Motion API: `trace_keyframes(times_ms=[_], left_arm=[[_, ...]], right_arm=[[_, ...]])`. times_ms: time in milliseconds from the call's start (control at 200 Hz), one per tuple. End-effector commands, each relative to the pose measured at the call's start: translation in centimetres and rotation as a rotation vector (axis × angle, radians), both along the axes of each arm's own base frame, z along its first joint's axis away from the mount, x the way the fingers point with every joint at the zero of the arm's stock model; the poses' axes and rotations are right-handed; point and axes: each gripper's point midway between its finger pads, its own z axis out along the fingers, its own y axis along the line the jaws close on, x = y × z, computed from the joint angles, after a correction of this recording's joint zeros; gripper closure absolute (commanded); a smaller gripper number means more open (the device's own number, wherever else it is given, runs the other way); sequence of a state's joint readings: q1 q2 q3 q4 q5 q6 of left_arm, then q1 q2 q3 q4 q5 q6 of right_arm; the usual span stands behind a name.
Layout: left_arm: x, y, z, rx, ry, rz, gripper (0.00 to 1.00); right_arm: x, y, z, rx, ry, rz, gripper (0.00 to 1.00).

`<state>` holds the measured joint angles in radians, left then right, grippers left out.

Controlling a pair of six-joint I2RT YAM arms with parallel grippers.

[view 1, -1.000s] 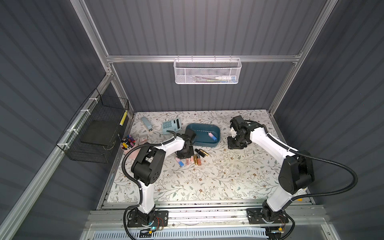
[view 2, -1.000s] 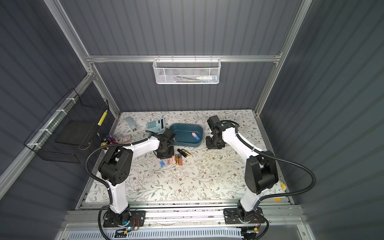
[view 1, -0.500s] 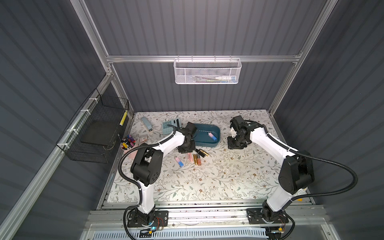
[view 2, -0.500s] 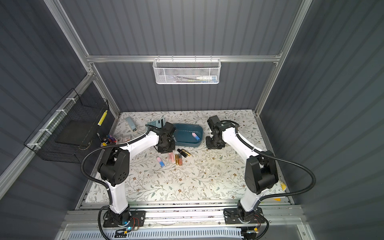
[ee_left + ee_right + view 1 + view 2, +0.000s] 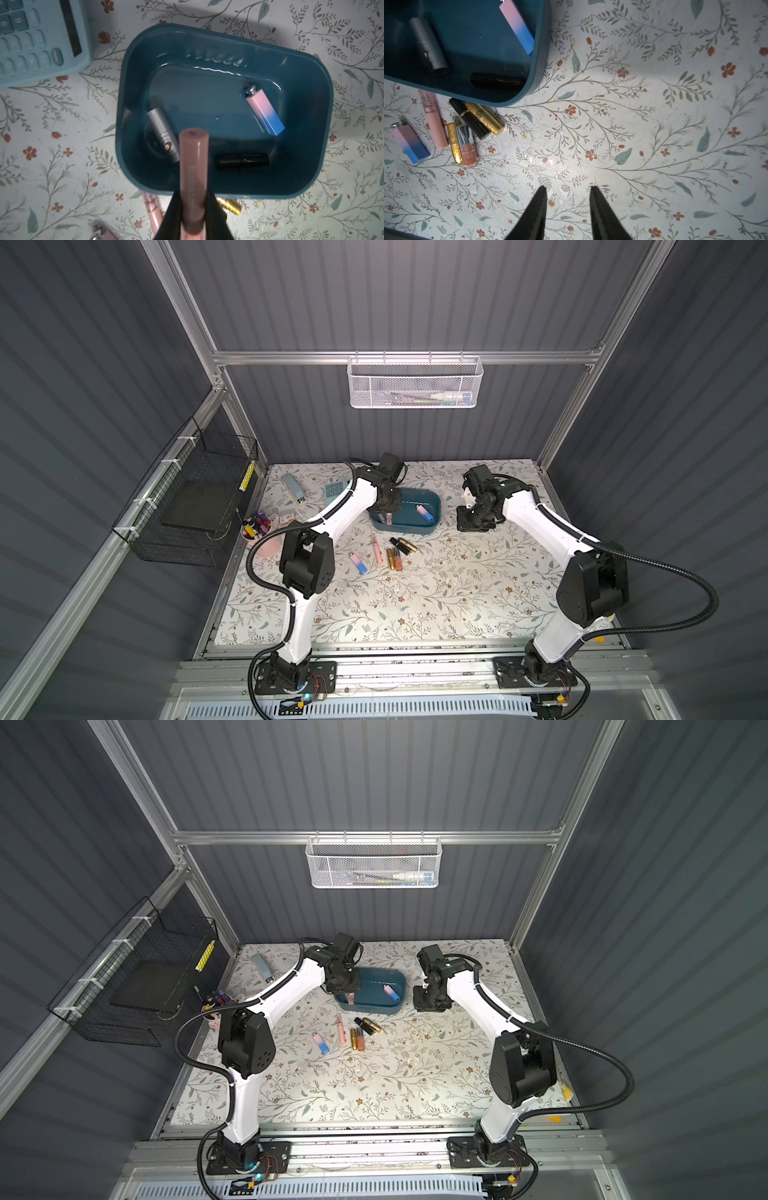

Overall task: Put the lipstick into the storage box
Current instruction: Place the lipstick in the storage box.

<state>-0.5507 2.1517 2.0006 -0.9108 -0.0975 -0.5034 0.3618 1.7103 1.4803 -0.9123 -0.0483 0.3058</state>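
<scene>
Jaws grip lipstick (image 5: 193,166) above storage box (image 5: 307,145) near calculator (image 5: 31,41)

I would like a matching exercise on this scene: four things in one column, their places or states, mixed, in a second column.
1. dusty pink lipstick tube
2. silver cylindrical lipstick
3. orange cosmetic bottle with silver cap
4. right end effector

A. inside the dark teal plastic storage box
B. open, empty
C. gripped by the left end effector
D. on the floral table

Pairs: 1-C, 2-A, 3-D, 4-B
</scene>
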Motion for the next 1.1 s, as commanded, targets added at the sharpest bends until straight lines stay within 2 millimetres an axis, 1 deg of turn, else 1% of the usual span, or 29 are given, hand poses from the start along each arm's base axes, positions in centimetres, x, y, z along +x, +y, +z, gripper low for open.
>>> trace_keyframes(times_ms=[0,165,295,405,550,716,756,851,881,921,971,1006,1096], left_arm=[[1.3,0.6,-2.2,0.017,0.054,-0.023,0.91],[4.8,0.6,-3.9,-0.025,0.035,0.005,0.91],[6.7,0.3,-5.5,-0.067,0.032,0.024,0.89],[7.5,-0.4,-6.7,-0.101,0.045,0.021,0.88],[7.8,-1.2,-7.9,-0.134,0.059,0.023,0.87],[8.0,-1.7,-8.5,-0.165,0.069,0.032,0.82],[8.0,-1.8,-8.4,-0.173,0.070,0.032,0.77],[7.9,-2.1,-7.8,-0.196,0.072,0.032,0.50],[7.8,-2.3,-7.3,-0.205,0.069,0.029,0.45],[7.8,-2.3,-6.5,-0.218,0.066,0.033,0.43],[7.7,-2.5,-5.1,-0.236,0.062,0.034,0.43],[7.5,-2.7,-3.8,-0.249,0.055,0.032,0.43],[6.9,-1.9,-0.5,-0.249,0.022,0.044,0.43]], right_arm=[[0.3,-0.9,0.0,-0.029,0.015,-0.006,0.62],[1.1,-1.5,0.3,-0.025,0.013,-0.028,0.63],[1.7,-1.7,0.3,-0.030,0.018,-0.034,0.63],[2.1,-1.8,0.3,-0.036,0.024,-0.036,0.63],[2.7,-2.4,0.2,-0.047,0.035,-0.043,0.62],[3.1,-3.0,0.3,-0.052,0.046,-0.048,0.62],[3.2,-3.1,0.3,-0.053,0.047,-0.049,0.62],[3.2,-3.4,0.2,-0.051,0.055,-0.050,0.61],[3.2,-3.4,0.2,-0.050,0.057,-0.050,0.61],[3.1,-3.5,0.1,-0.050,0.059,-0.051,0.61],[3.0,-3.6,-0.1,-0.049,0.065,-0.050,0.61],[2.9,-3.6,-0.1,-0.044,0.065,-0.048,0.61],[2.6,-3.5,-0.5,-0.036,0.071,-0.044,0.61]])
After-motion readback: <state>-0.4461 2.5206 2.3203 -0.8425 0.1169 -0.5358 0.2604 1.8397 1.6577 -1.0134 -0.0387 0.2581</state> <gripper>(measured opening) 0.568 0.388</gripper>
